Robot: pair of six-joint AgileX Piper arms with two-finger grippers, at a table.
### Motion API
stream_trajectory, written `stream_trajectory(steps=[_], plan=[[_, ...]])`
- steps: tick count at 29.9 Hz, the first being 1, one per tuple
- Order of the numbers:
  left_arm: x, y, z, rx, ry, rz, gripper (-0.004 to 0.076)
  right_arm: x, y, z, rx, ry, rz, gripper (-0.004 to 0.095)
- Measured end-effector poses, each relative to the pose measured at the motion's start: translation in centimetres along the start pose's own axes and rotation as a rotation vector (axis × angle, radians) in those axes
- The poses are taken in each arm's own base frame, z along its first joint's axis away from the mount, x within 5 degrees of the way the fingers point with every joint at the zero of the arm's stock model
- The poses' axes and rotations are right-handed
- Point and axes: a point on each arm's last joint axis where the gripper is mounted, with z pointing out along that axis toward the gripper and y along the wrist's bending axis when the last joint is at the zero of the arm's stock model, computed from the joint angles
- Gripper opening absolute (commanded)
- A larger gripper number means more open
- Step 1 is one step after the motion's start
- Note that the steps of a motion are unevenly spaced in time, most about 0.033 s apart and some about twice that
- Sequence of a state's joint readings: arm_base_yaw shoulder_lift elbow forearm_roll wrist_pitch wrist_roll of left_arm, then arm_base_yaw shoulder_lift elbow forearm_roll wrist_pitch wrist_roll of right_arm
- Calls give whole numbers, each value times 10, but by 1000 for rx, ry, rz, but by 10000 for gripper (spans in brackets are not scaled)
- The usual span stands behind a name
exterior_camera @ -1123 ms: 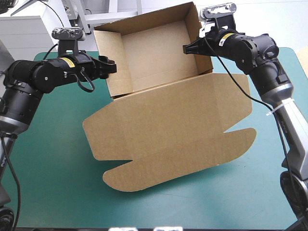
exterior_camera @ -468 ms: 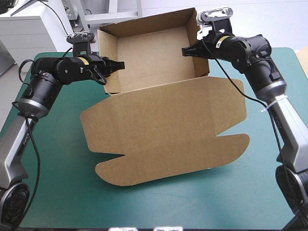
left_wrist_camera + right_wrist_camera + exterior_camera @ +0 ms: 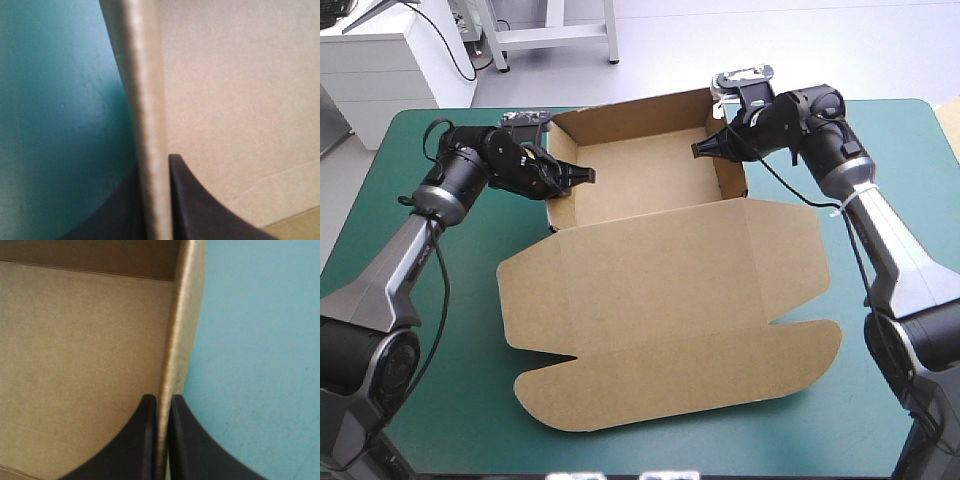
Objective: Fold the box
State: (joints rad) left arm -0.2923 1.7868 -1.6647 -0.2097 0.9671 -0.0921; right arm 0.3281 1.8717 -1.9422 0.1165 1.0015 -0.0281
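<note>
Nearest the robot, the box (image 3: 670, 300) has its lid (image 3: 660, 270) slanting down above the teal-green desk (image 3: 470, 430). The lid's rounded tuck flap (image 3: 660, 385) points toward the near edge. Beyond the lid's fold, the rest of the board stands as an open tray (image 3: 640, 170) with walls raised on three sides (the far wall (image 3: 630, 112) is the longest). The tray is held up over the far half of the desk, roughly midway between the desk's left and right edges.

The left jaws are pinched almost together on the tray's left wall (image 3: 558, 208). In the left wrist view, that wall's edge runs up between the two black fingers (image 3: 200, 210), one inside the tray and one outside over the cover. The right jaws grip the right wall (image 3: 728, 168) in the same way, all but closed on the board. One finger (image 3: 135, 440) lies against the inner face and the other is over the teal-green cover outside.
</note>
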Motion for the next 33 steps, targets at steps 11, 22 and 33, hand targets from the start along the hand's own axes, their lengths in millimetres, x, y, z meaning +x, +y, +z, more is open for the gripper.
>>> stream_trajectory(steps=[11, 22, 33], plan=[[9, 1, 48, -62, 170, 51, -8, 24, -7, 60, -17, 222, 42, -15], [-10, -35, 75, -146, 258, 188, -8, 36, -18, 59, 67, 347, 63, -15], [-10, -40, 82, -178, 255, 226, -8, 37, -19, 60, 84, 357, 78, -16]])
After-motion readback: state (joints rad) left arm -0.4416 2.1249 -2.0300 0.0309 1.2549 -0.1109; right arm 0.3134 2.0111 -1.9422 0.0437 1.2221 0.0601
